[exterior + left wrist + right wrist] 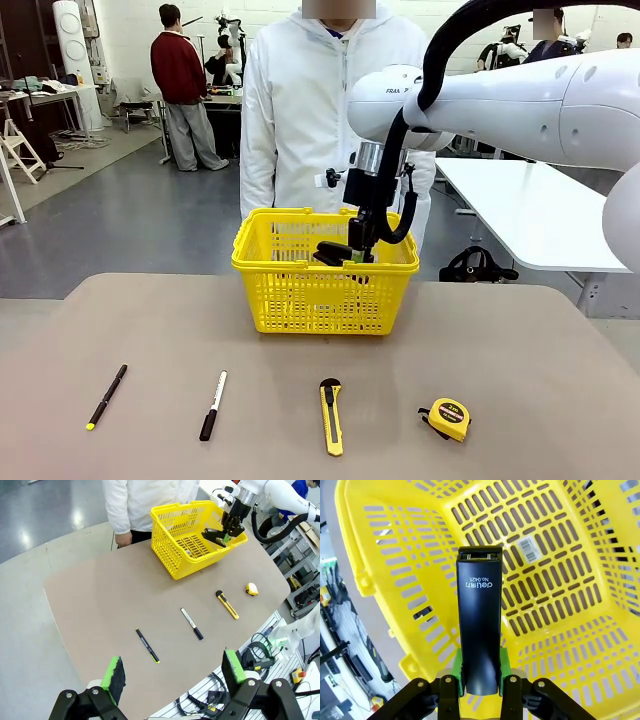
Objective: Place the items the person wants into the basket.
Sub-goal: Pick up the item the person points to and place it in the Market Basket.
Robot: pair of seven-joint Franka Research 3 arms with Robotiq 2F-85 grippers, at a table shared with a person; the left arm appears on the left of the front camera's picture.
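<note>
Ok so the slim marker with the white barrel and black cap point(213, 405) is lying flat on the tan surface point(520, 330), well below the right fingers point(358, 248) and off to their left. The small yellow-and-black tape measure point(448, 418) sits near the front edge, below them and a bit right. Nothing is touching either one.

The right fingers point(479, 667) are clamped on a black stapler-shaped tool point(479, 610) printed "deli No.0425". They hang over the open top of the yellow lattice plastic basket point(290, 300), about level with its rim. There's loads of free floor under them, with just a barcode sticker point(530, 549) on it.

The left fingers point(174, 669) are spread wide, holding nothing, high over the surface's edge. Ahead of them are a thin black pen with a yellow tip point(147, 645), then the marker, then a yellow-and-black utility knife point(227, 604), all well apart.

A person in a white hooded jacket point(320, 110) stands just behind the basket, beyond the right fingers.
</note>
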